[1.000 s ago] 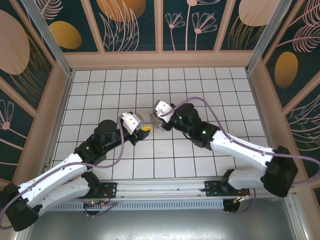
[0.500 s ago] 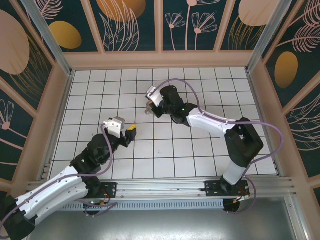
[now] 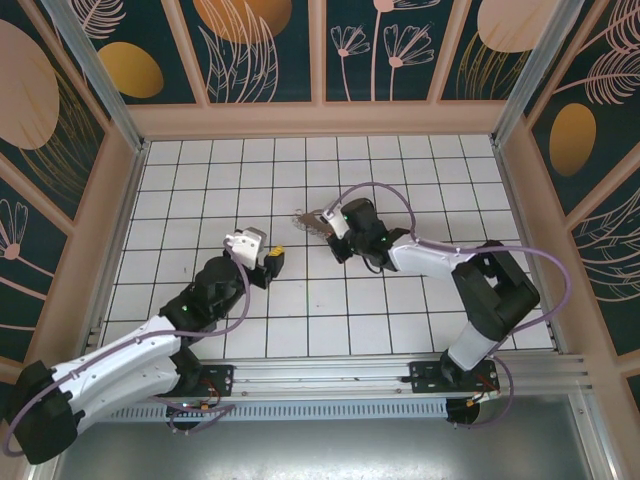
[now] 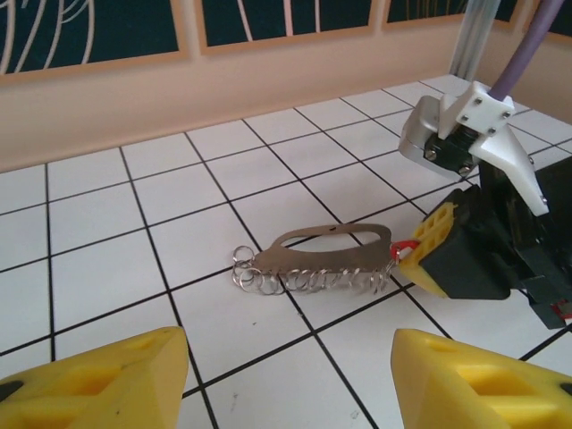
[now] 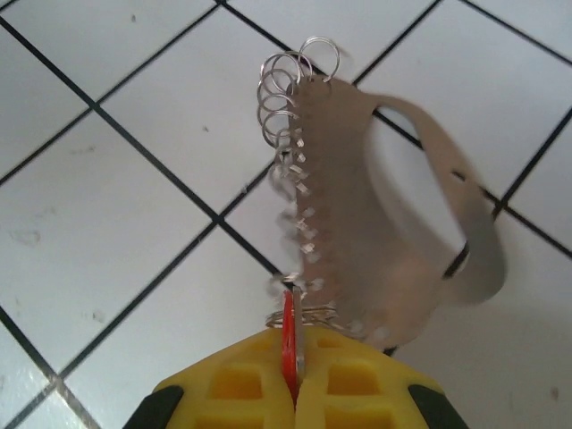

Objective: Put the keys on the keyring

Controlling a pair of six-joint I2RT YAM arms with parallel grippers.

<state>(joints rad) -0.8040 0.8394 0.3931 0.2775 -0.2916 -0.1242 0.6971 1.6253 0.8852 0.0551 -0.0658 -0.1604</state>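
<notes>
Keys (image 5: 288, 340), tiny and slippery, are pinched by the right jaws; the light, stiff keyring (image 5: 335, 179) seems best taken at its plain side by the spread left jaws.

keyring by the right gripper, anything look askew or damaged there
Nothing looks damaged. The keyring lies slanted across the grid of the tiled floor, with its small wire rings fanned out unevenly along one side. The right gripper pinches the red key at one end of that row.

White tiled floor (image 3: 400, 170) (black grout), dark floral walls (image 3: 265, 60).
</notes>
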